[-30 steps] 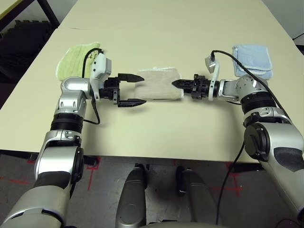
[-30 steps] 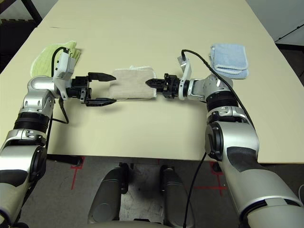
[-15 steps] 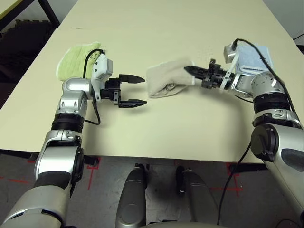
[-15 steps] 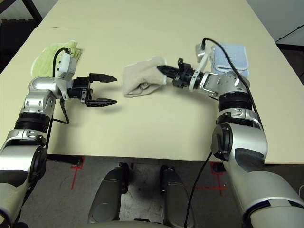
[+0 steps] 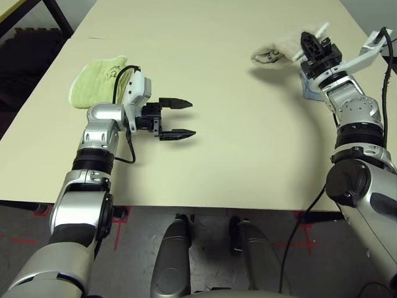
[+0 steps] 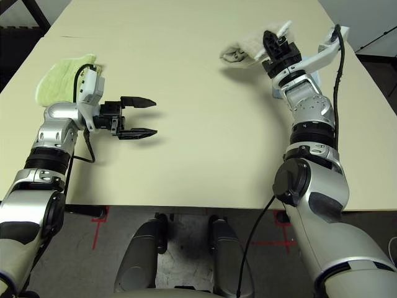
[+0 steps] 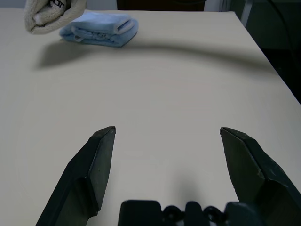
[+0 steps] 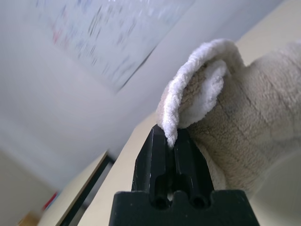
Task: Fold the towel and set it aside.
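Two arms | right fingers [image 8: 170, 141] pinch towel [image 5: 276, 49] edge | left fingers [image 7: 101, 160] apart, mid-table [image 5: 248, 149]

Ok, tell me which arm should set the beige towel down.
Right. Its tool is already shut on the beige towel, lifted beside the light blue towel. The left tool hangs open over bare table, far from it.

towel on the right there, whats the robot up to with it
The right gripper is shut on an edge of the beige towel and holds it up off the table, near the folded blue towel at the far right. The left gripper hangs open over bare table, holding nothing. A green towel lies at the left.
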`<move>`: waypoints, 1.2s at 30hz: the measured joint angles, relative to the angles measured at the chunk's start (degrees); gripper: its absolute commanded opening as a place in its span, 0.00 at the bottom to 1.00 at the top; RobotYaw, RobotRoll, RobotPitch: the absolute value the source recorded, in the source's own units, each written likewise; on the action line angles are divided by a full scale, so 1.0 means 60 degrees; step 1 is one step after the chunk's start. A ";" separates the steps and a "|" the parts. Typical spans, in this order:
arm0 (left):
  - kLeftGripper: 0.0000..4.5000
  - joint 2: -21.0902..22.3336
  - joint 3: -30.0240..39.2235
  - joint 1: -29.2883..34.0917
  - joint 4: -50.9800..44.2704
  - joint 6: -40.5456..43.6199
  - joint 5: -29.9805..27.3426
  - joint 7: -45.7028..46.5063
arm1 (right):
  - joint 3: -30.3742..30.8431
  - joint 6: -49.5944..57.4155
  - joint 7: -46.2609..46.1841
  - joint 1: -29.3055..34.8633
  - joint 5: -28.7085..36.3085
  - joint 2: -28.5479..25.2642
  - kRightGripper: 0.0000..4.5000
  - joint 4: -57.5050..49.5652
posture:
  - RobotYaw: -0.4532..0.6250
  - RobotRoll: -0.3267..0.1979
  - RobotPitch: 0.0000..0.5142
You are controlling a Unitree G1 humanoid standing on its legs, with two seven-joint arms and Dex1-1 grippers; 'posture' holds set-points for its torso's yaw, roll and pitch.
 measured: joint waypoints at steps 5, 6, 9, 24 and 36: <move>1.00 -0.0260 0.0175 -0.0539 0.0620 -0.0196 0.0009 0.0951 | -0.0013 -0.1474 -0.0095 -0.0529 -0.0246 -0.0667 0.01 0.1162 | 0.44 0.62 0.44; 1.00 -0.0333 0.0199 -0.0652 0.0843 -0.0271 0.0024 0.1311 | -0.0011 -0.1692 -0.0114 -0.0636 -0.0289 -0.0806 0.01 0.1375 | 0.44 0.62 0.45; 1.00 -0.0382 0.0281 -0.0739 0.1103 -0.0296 0.0028 0.1903 | 0.0023 -0.1974 -0.0108 -0.0796 -0.0333 -0.0967 0.01 0.1681 | 0.44 0.62 0.47; 1.00 -0.0542 0.0941 -0.0621 -0.0092 0.0282 -0.0277 0.3712 | 0.0210 -0.1998 0.0281 -0.1400 -0.0537 -0.1638 0.01 0.2100 | 0.46 0.62 0.60; 1.00 -0.0309 0.1027 -0.0830 -0.0650 0.0601 -0.0321 0.4742 | 0.0644 -0.1908 0.0403 -0.1713 -0.1125 -0.2077 0.01 0.2781 | 0.52 0.62 0.73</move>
